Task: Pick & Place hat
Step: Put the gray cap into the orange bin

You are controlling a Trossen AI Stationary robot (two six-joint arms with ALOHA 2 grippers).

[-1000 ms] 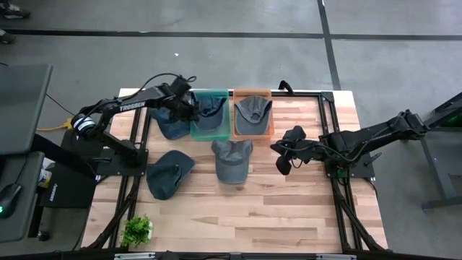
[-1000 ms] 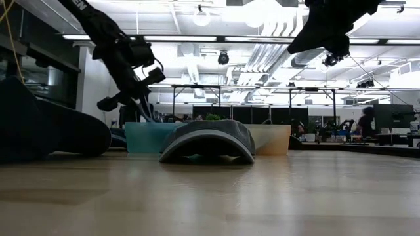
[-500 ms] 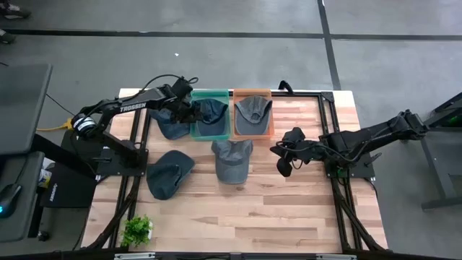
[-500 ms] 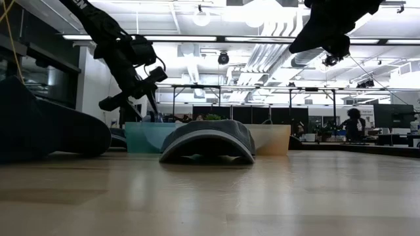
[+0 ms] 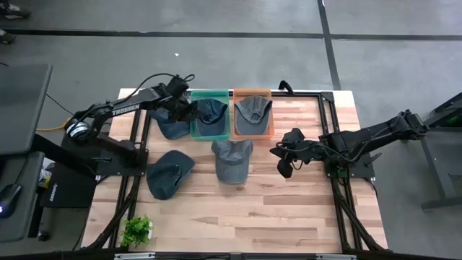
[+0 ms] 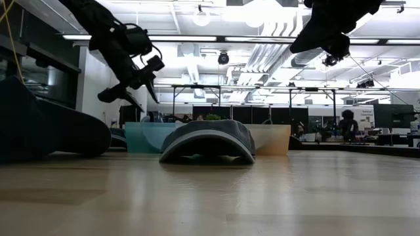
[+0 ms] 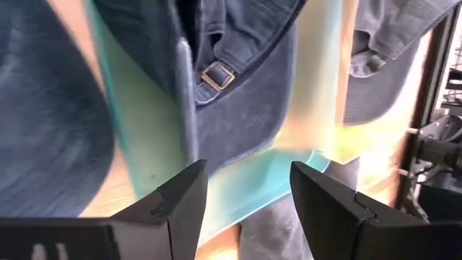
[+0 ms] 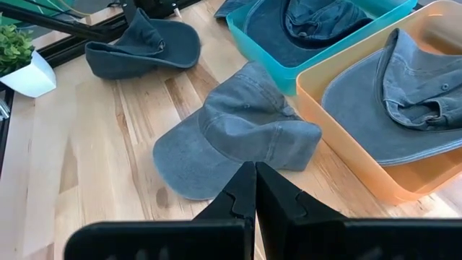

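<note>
Left end effector, fingers apart and empty, above the teal bin holding a dark cap. Right end effector hangs shut. The grey cap mid-worktop looks light, soft, floppy; its stiffer brim is likely the best hold.

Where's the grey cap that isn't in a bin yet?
In the high view the grey cap lies on the table's middle, just in front of the teal bin and orange bin.
</note>
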